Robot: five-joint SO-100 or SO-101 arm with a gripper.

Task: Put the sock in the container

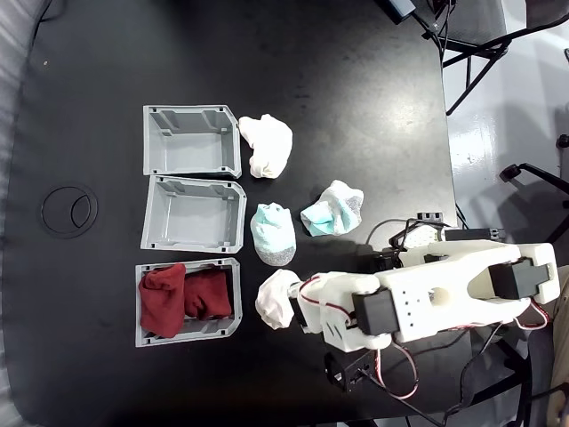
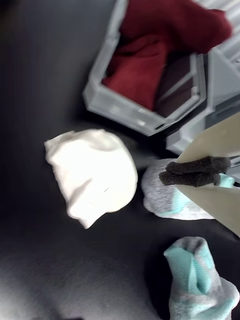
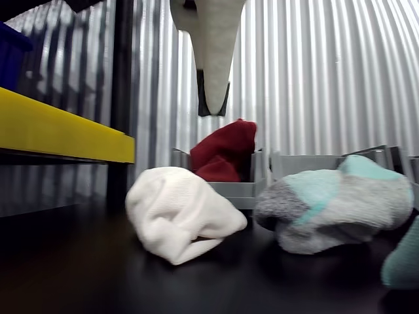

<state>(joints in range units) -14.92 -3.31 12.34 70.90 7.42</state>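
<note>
In the fixed view the sock (image 1: 276,299) lies bunched on the black bench (image 1: 89,107), just right of the container (image 1: 142,334) holding dark red cloth (image 1: 182,298), with the fingers (image 1: 300,307) at its right side. In the wrist view it (image 2: 92,175) sits beside a mint-and-grey sock (image 2: 167,200). In the other view one finger (image 3: 213,59) hangs above it (image 3: 180,212); whether the fingers are apart I cannot tell.

The sock (image 3: 183,212) is white ribbed cloth, soft and matt. The container (image 1: 147,331) is grey plastic with a dull finish. The table (image 1: 356,107) looks black and slightly glossy.
</note>
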